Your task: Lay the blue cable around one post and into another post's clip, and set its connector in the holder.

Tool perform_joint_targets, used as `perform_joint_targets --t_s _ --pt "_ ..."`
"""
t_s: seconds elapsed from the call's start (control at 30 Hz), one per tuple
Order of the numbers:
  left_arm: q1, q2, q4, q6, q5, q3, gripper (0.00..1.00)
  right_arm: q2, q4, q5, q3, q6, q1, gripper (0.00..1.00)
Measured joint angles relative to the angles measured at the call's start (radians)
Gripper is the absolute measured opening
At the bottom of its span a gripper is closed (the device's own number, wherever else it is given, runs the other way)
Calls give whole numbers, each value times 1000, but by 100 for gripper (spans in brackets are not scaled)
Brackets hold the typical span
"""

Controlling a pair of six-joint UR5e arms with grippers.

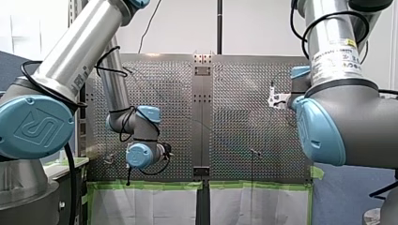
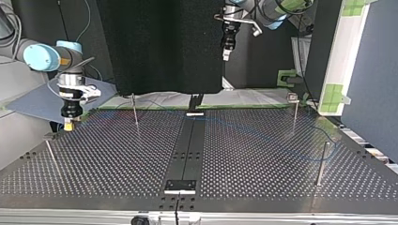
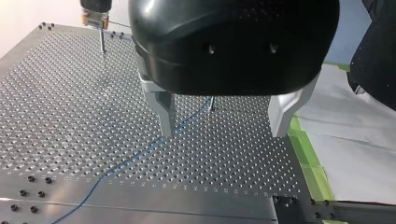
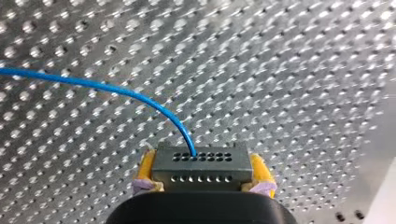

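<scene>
The thin blue cable (image 3: 140, 156) lies across the perforated plate (image 3: 60, 116) and passes under my left gripper (image 3: 223, 128). That gripper hangs above the plate, its pale fingers (image 3: 164, 114) wide open and empty. A slim post (image 3: 211, 102) stands just beyond it. My right gripper (image 4: 201, 181) is shut on the grey connector (image 4: 201, 161), yellow pads (image 4: 146, 168) on both sides, and the cable (image 4: 116, 91) curves away from the connector's face. In the top view my right gripper (image 2: 69, 123) hovers low over the plate's far left corner, while my left gripper (image 2: 226, 52) hangs high at the back.
Several thin posts stand on the plate in the top view: one (image 2: 134, 110) at the back left, one (image 2: 51, 157) at the near left, one (image 2: 323, 161) at the right, and one with a clip head (image 2: 293, 99) at the back right. A dark centre strip (image 2: 187, 150) splits the plate.
</scene>
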Motion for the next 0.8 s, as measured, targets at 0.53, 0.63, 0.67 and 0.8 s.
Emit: perform_joint_targets --t_s 0.53,0.63,0.67,0.8 --pt "0 0 0 1 -2 0 100 -47 9 -1 0 11 0 0" --pt "0 0 -2 1 -3 0 100 -54 10 0 0 13 -3 0" --pt "0 0 -3 1 -3 0 100 -55 11 0 0 14 -4 0" --pt "0 0 -4 1 -3 0 100 -58 17 0 0 16 -8 0"
